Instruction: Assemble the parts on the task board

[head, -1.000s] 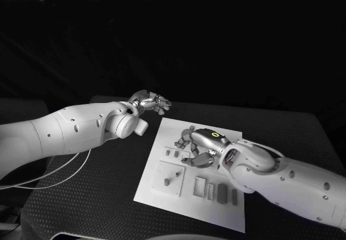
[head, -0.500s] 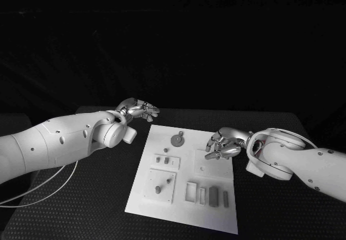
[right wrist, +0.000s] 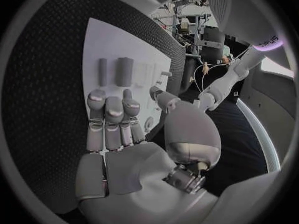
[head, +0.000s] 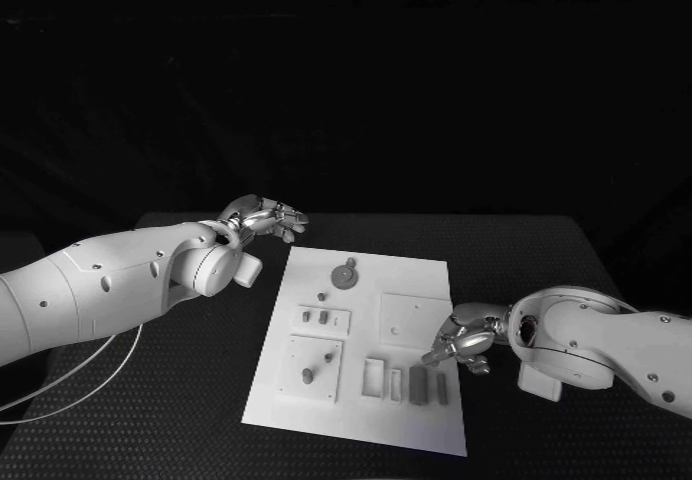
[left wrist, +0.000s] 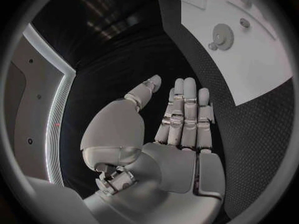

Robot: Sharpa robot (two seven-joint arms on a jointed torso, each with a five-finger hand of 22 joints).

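The white task board (head: 404, 277) lies in the middle of the black table. On it I see a grey gear (head: 346, 273), a square plate (head: 414, 318), a smaller plate with pegs (head: 310, 370) and two grey blocks (head: 428, 386) beside empty slots. My right hand (head: 459, 345) hovers at the board's right edge with partly curled fingers (right wrist: 112, 119), holding nothing; the grey blocks (right wrist: 115, 71) lie just beyond them. My left hand (head: 264, 217) stays off the board past its far left corner, flat and empty (left wrist: 174, 134), with the gear (left wrist: 223, 34) ahead of it.
The table's black mat (head: 534, 260) surrounds the board, with free room on both sides. A white cable (head: 87, 370) loops under my left arm at the table's left edge.
The camera has shifted. My right hand has pulled back from over the board's middle to its right edge, uncovering the square plate. My left hand has hardly moved.
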